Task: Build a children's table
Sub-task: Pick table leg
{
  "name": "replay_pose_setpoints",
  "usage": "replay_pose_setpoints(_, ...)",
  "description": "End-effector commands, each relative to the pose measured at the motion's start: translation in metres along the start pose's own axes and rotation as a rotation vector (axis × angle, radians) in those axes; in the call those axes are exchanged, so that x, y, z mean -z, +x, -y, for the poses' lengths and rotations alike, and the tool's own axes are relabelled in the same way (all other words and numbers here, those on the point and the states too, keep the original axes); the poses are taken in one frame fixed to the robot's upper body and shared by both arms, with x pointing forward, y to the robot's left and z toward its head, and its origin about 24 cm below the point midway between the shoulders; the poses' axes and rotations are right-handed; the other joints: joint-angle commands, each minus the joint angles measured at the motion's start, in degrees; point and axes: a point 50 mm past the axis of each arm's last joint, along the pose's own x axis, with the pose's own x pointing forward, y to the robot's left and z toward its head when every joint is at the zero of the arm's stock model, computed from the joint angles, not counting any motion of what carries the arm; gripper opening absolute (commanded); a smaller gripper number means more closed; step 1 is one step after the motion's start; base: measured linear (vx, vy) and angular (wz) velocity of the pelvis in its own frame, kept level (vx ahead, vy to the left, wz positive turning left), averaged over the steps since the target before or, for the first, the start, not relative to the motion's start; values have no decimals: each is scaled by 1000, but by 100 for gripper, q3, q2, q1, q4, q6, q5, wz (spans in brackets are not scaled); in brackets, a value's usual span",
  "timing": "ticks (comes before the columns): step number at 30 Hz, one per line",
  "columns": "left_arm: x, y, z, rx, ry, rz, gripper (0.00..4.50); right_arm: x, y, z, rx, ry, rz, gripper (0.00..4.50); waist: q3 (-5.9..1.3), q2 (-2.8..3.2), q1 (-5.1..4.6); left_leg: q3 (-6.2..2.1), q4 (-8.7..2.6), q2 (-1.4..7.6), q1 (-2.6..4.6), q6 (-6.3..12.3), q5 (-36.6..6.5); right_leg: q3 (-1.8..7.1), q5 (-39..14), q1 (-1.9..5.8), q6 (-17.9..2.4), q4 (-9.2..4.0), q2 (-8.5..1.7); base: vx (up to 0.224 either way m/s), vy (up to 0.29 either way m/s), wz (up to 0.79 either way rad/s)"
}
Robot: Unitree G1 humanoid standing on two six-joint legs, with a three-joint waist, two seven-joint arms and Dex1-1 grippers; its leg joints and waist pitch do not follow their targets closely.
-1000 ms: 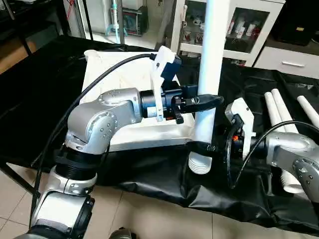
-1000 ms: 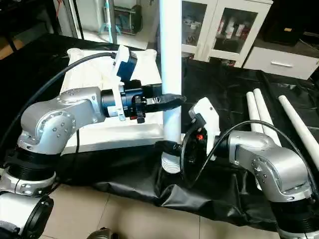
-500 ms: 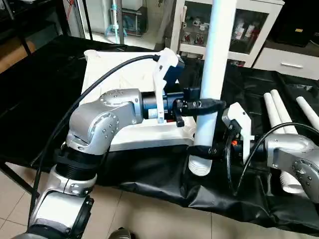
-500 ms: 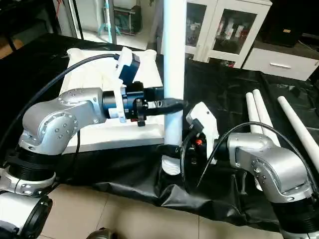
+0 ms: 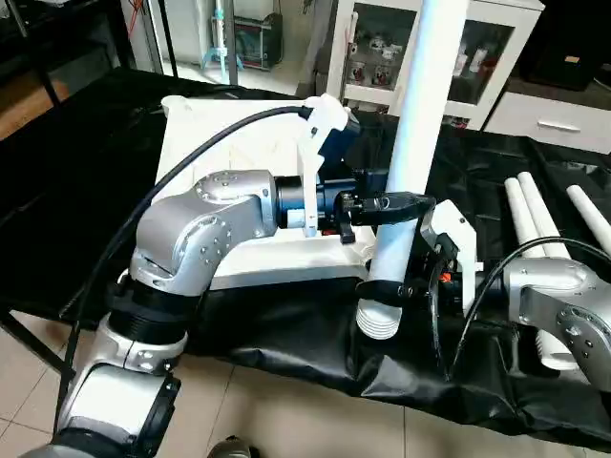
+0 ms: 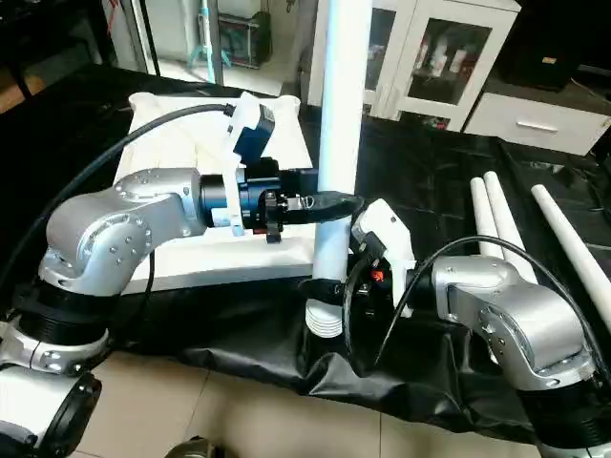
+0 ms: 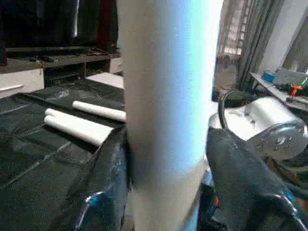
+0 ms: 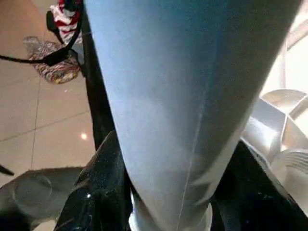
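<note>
The table top point(image 5: 229, 143) lies upside down on the black cloth, ribs up. One white leg point(image 5: 420, 124) stands nearly upright off its near right corner, leaning right at the top, with its threaded end point(image 5: 380, 320) down by the cloth's edge. My left gripper point(image 5: 406, 203) is shut on the leg's middle; in the left wrist view its fingers point(image 7: 108, 183) flank the tube point(image 7: 163, 96). My right gripper point(image 5: 387, 288) is shut on the leg just above the threads, and its fingers point(image 8: 96, 192) hug the tube point(image 8: 183, 96).
Spare white legs point(image 5: 530, 205) lie on the cloth at the right, behind my right forearm point(image 5: 563, 296). A glass-fronted cabinet point(image 5: 468, 57) stands behind the bench. The cloth's front edge point(image 5: 286, 353) hangs over tiled floor.
My right gripper has closed around the lower leg. The leg's top has leaned to the right while its threaded end stayed put. My left gripper shifted slightly right with it.
</note>
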Motion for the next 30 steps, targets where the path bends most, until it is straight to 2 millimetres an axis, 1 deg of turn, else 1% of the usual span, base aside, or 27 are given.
replay_pose_setpoints(1,-9,2,2,19,14,24,291,-2,-6,7,60,4,16,186,-426,-69,2,-127,-374,294,185,-72,-591,191,-214,206,-1295,-344,-320,0,0,0)
replay_pose_setpoints(3,-12,-1,0,5,6,47,302,-3,-6,9,76,6,27,186,-426,-69,0,-123,-373,292,186,-77,-582,191,-182,203,-1304,-346,-315,0,0,0)
replay_pose_setpoints(5,-18,-7,-6,-35,10,95,323,-6,-8,14,126,10,52,186,-426,-67,-4,-125,-377,285,184,-98,-608,186,-217,203,-1311,-350,-315,0,0,0)
replay_pose_setpoints(7,-23,-15,-15,-103,4,162,330,-7,-11,22,214,19,75,186,-425,-74,-8,-121,-376,281,183,-115,-627,186,-246,198,-1315,-356,-317,0,0,0)
replay_pose_setpoints(8,-23,-28,-26,-195,13,199,330,-6,-16,32,320,30,96,186,-428,-75,-4,-127,-377,282,182,-158,-620,183,-266,200,-1293,-356,-320,0,0,0)
replay_pose_setpoints(9,-23,-28,-26,-195,13,199,330,-6,-16,32,320,30,96,186,-428,-74,-9,-121,-377,274,185,-169,-627,185,-278,189,-1271,-364,-314,0,0,0)
replay_pose_setpoints(10,-19,-40,-33,-280,25,201,330,-5,-19,37,377,42,117,186,-432,-64,-7,-127,-383,270,191,-194,-663,181,-321,197,-1232,-364,-309,0,0,0)
replay_pose_setpoints(11,-16,-49,-39,-354,34,202,330,-5,-21,40,410,48,134,186,-434,-35,-23,-135,-389,283,187,-220,-686,185,-290,190,-1157,-369,-304,0,0,0)
replay_pose_setpoints(12,-14,-53,-42,-395,39,205,330,-4,-22,41,435,45,137,186,-436,-45,-28,-133,-392,278,190,-238,-696,181,-280,194,-1129,-361,-300,0,0,0)
replay_pose_setpoints(13,-12,-56,-43,-420,42,207,330,-4,-23,42,450,43,140,186,-442,17,-25,-139,-392,276,203,-262,-709,179,-269,191,-1115,-352,-296,0,0,0)
replay_pose_setpoints(14,-2,-70,-53,-596,111,172,330,-2,-24,43,500,20,146,186,-451,121,-19,-161,-395,282,209,-328,-724,178,-141,188,-1066,-343,-298,0,0,0)
replay_pose_setpoints(15,12,-80,-59,-754,151,143,330,-4,-24,45,587,-17,179,186,-443,125,-42,-163,-404,295,200,-341,-782,181,-116,177,-1003,-382,-284,0,0,0)
replay_pose_setpoints(16,25,-89,-62,-901,169,95,330,-9,-24,45,673,-77,246,186,-449,63,-70,-162,-406,294,183,-381,-784,181,27,199,-883,-376,-284,0,0,0)
replay_pose_setpoints(17,36,-95,-62,-988,165,88,330,-10,-25,45,772,-146,253,186,-459,51,-80,-165,-405,290,170,-409,-783,177,44,192,-785,-373,-289,0,0,0)
replay_pose_setpoints(18,41,-98,-61,-1031,156,89,330,-10,-25,45,832,-191,253,186,-462,50,-77,-168,-411,296,174,-441,-778,176,11,196,-746,-373,-294,0,0,0)
replay_pose_setpoints(19,46,-99,-58,-1045,177,79,330,-8,-24,45,870,-210,234,186,-469,62,-80,-174,-418,288,189,-480,-761,169,-74,194,-719,-382,-276,0,0,0)
replay_pose_setpoints(20,52,-100,-55,-1063,198,60,330,-3,-22,44,890,-206,219,186,-466,80,-77,-164,-425,282,213,-482,-873,176,-187,169,-736,-392,-256,0,0,0)
replay_pose_setpoints(21,56,-100,-54,-1072,209,48,330,-1,-21,44,896,-196,220,186,-460,92,-74,-170,-436,288,220,-479,-951,176,-254,157,-738,-403,-253,0,0,0)
replay_pose_setpoints(22,68,-99,-48,-1113,208,25,330,5,-14,40,862,-95,252,186,-435,-4,-64,-166,-458,292,218,-446,-1147,178,-484,150,-737,-428,-259,0,0,0)
replay_pose_setpoints(23,75,-99,-45,-1138,197,18,330,7,-9,38,830,-29,276,186,-408,36,-88,-179,-495,318,201,-392,-1388,191,-631,136,-753,-445,-285,0,0,0)
replay_pose_setpoints(24,81,-99,-43,-1162,174,35,330,8,-5,35,809,14,309,186,-415,30,-94,-192,-499,316,216,-387,-1573,182,-809,124,-742,-461,-284,0,0,0)
replay_pose_setpoints(25,83,-99,-43,-1172,169,43,330,8,-3,34,805,23,320,186,-408,35,-100,-192,-506,315,217,-404,-1641,185,-871,112,-725,-474,-281,0,0,0)
replay_pose_setpoints(26,89,-100,-43,-1210,167,50,330,8,0,32,803,36,358,186,-405,27,-92,-186,-502,324,242,-430,-1721,196,-918,82,-696,-498,-283,0,0,0)
replay_pose_setpoints(27,91,-100,-44,-1243,174,48,330,9,2,31,812,35,374,186,-401,12,-105,-192,-511,327,236,-462,-1727,193,-931,80,-668,-495,-265,0,0,0)
replay_pose_setpoints(28,92,-100,-44,-1261,182,45,330,9,3,30,813,35,379,186,-407,42,-117,-240,-533,345,252,-631,-1781,159,-892,79,-590,-470,-194,0,0,0)
replay_pose_setpoints(29,92,-99,-45,-1264,202,47,330,12,4,28,812,28,372,186,-408,104,-159,-328,-572,409,301,-875,-1972,99,-753,75,-532,-449,-83,0,0,0)
replay_pose_setpoints(30,92,-99,-45,-1264,202,47,330,12,4,28,812,28,372,186,-405,134,-201,-412,-623,502,361,-981,-2164,43,-651,65,-546,-439,2,0,0,0)
